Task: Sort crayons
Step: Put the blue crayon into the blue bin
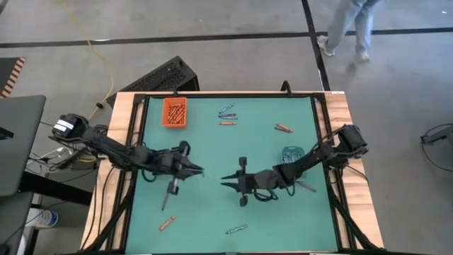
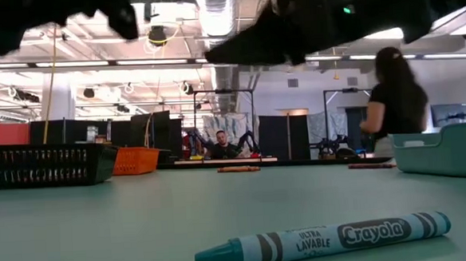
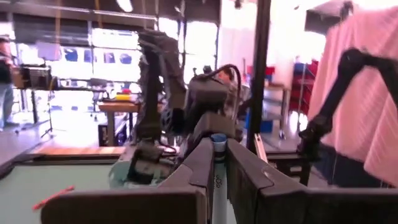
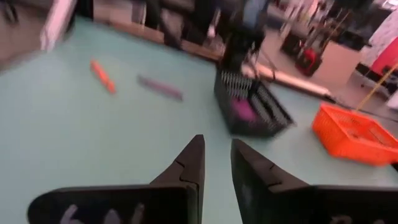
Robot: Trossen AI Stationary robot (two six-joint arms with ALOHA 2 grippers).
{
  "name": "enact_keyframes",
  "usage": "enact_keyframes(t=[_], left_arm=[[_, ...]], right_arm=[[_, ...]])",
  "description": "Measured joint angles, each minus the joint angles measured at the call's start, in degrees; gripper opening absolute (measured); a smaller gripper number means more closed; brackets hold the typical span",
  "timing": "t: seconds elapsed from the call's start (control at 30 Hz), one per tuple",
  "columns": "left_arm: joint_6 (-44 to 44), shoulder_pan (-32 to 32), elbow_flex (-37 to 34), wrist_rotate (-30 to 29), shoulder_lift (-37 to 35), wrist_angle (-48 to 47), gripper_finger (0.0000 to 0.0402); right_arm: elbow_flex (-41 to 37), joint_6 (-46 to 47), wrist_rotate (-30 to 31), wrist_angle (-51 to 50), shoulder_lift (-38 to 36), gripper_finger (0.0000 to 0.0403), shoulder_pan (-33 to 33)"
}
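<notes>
Several crayons [image 1: 227,123] lie scattered over the green surface [image 1: 212,212], and more are heaped in the orange tray [image 1: 175,112] at its far left corner. Near the left front edge an orange crayon [image 1: 167,224] rests alone. The left arm reaches in from the left side, and the left gripper [image 1: 198,170] hangs above the middle of the surface. Its fingers [image 3: 202,158] are pressed onto a blue crayon [image 3: 217,138], which stands up between them with its tip poking out. A black basket [image 4: 249,106] sits on the surface beneath that arm, with something purple inside.

Toward the centre, a small cluster of teal crayons [image 1: 226,110] lies at the far side, with an orange one just beside them. A teal crayon [image 2: 327,241] lies near the front edge, its label readable from table height.

Just right of centre, the right gripper [image 1: 225,182] faces the left one, close to it but apart. Its fingers [image 4: 189,162] stand slightly parted with nothing between them. Behind it, two reddish crayons [image 1: 284,128] lie toward the far right, and a pale teal tray [image 1: 292,154] sits partly under the right arm.

Beyond the surface, a person [image 2: 395,98] stands on the right with their back turned.
</notes>
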Motion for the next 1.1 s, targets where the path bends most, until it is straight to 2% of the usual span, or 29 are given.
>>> enact_keyframes(t=[0.1,0.2,0.3,0.43,0.7,0.87,1.1], left_arm=[[-1.4,-0.1,-5.3,-1.4,-0.1,7.1,0.0018],[-1.4,-0.4,-6.9,-2.4,-0.1,7.8,0.0018],[1.0,-0.7,-6.0,-3.1,0.6,6.4,0.0018],[2.1,-0.7,-3.8,-3.1,3.6,5.7,0.0018],[5.9,-0.8,0.3,-3.7,10.5,5.4,0.0018],[6.1,-0.8,0.7,-4.0,10.7,3.9,0.0018],[5.6,-0.8,0.7,-4.3,10.1,2.3,0.0018]], right_arm=[[0.5,0.3,-0.5,2.1,0.1,0.0079,-2.2],[1.4,0.2,-0.6,2.3,0.1,0.0079,-4.4],[3.1,3.5,-1.6,2.4,0.0,0.0079,-6.0],[5.5,4.4,-7.4,2.6,0.7,0.0079,-7.1],[8.6,0.8,-9.2,-2.1,2.9,0.0085,-6.4],[8.7,3.0,-9.3,-5.7,2.9,0.012,-5.7],[8.7,3.3,-9.2,-5.2,2.8,0.0214,-5.8]])
